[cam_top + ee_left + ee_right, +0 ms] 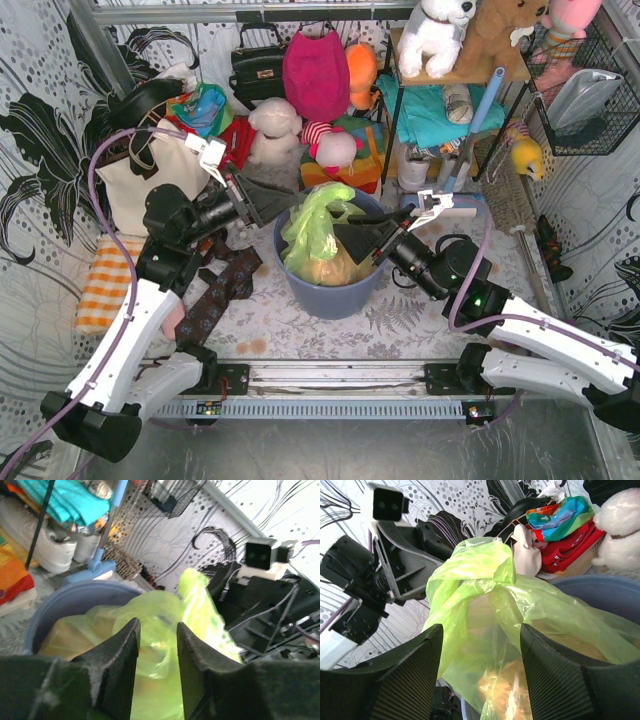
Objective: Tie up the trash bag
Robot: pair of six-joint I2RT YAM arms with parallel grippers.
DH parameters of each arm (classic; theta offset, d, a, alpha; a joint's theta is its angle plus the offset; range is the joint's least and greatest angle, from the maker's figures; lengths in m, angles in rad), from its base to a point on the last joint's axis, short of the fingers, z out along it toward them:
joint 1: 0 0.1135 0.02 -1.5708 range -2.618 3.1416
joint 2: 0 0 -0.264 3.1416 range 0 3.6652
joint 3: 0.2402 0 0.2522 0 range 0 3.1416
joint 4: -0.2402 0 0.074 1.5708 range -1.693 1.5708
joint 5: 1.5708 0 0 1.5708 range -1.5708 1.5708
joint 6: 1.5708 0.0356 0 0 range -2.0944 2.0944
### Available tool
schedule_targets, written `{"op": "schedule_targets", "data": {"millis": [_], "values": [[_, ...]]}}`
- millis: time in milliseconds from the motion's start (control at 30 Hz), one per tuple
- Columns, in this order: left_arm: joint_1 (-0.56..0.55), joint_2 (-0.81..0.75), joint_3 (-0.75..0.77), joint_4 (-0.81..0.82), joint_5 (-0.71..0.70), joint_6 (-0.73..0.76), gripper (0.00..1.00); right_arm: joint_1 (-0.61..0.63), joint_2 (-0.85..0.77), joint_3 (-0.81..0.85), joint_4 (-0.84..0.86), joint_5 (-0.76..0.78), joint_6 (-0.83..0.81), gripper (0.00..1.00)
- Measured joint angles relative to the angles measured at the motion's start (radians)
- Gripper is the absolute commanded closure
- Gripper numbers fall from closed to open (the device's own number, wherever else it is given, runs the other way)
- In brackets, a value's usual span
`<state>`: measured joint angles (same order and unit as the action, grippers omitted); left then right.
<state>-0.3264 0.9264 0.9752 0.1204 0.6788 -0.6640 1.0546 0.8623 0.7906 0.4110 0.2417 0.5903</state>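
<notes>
While inside blue bin [330, 298], paper-filled trash bag [312, 222]; left gripper [157, 630], right gripper [481, 630] released.

1. A staged robot test cell dressed as a home corner. Black-and-white floral panels [40, 150] close it in on either side of the grippers, under a bare metal frame [250, 12].
2. Behind the left gripper [265, 205] and right gripper [362, 243], a metal rail [330, 375] carries the arm mounts.
3. Beyond the grippers sits household clutter: plush toys [437, 35] on a shelf [470, 75], a black handbag [258, 65] and, far right of the right gripper, a wire basket [590, 148].
</notes>
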Motion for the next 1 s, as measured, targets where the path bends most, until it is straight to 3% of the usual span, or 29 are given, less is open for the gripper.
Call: {"op": "schedule_targets", "data": {"millis": [200, 500, 667, 900, 1000], "values": [[0.000, 0.026, 0.115, 0.012, 0.043, -0.005, 0.36, 0.000, -0.012, 0.018, -0.022, -0.021, -0.039, 0.37], [-0.059, 0.163, 0.311, -0.003, 0.085, 0.033, 0.30, 0.000, -0.046, 0.091, -0.098, -0.053, -0.077, 0.24], [-0.130, 0.267, 0.386, -0.076, 0.085, 0.098, 0.29, 0.000, -0.019, 0.158, -0.177, -0.110, -0.083, 0.23], [-0.147, 0.357, 0.443, -0.153, 0.085, 0.162, 0.28, 0.000, 0.073, 0.221, -0.263, -0.183, -0.075, 0.27], [-0.154, 0.375, 0.457, -0.175, 0.085, 0.180, 0.31, 0.000, 0.103, 0.221, -0.292, -0.197, -0.069, 0.37]]}}
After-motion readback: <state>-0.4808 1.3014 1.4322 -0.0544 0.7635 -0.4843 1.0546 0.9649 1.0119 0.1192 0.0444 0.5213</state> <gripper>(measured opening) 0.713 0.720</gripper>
